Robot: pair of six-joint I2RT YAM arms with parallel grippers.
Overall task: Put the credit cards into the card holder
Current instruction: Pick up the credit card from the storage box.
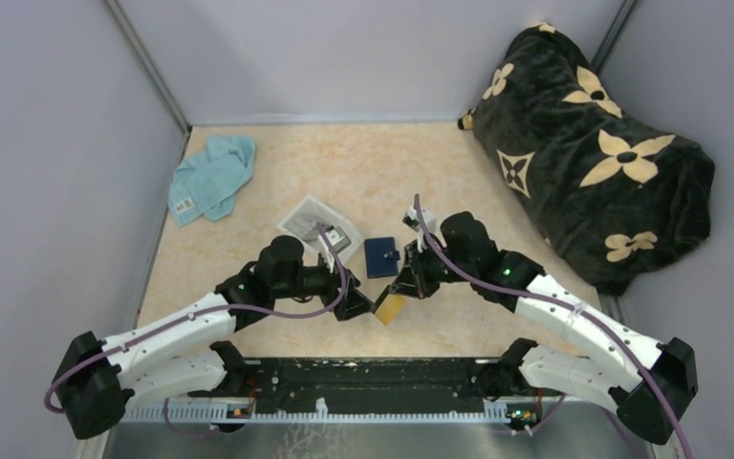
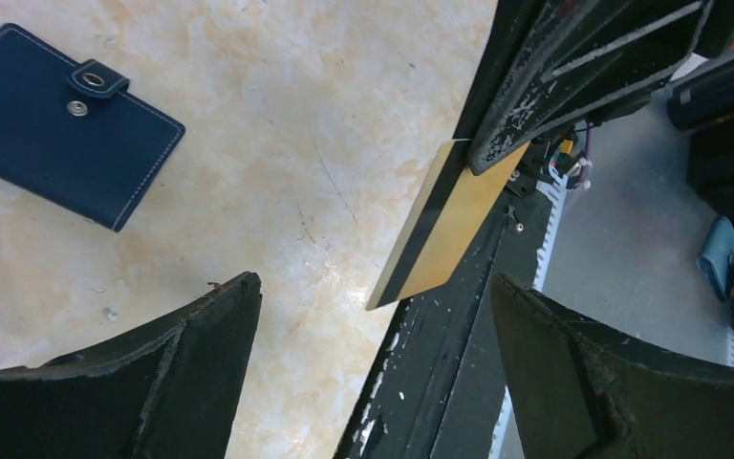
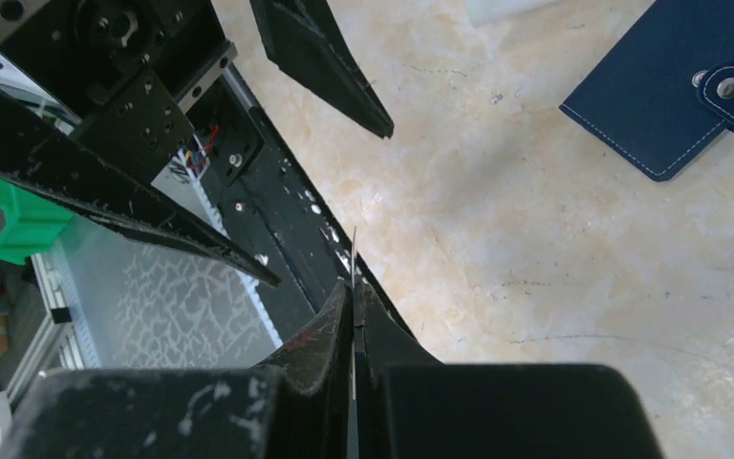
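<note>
At left wrist: credit card [image 2: 447, 229] striped face | right wrist: edge-on

Open tabletop [image 1: 363, 177] lies beyond the card holder [image 1: 380, 256]; the held card [image 1: 390, 308] is nearer than the holder.

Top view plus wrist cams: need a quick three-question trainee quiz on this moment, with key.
1. True or false: the card holder lies closed on the table.
2. Fill in: the left gripper has its jaws ____.
3. Pick one. The gold credit card is: A) lying flat on the table; B) pinched in the right gripper, off the table; C) tucked into the card holder.
Key: 1 true; 2 open; 3 B.
</note>
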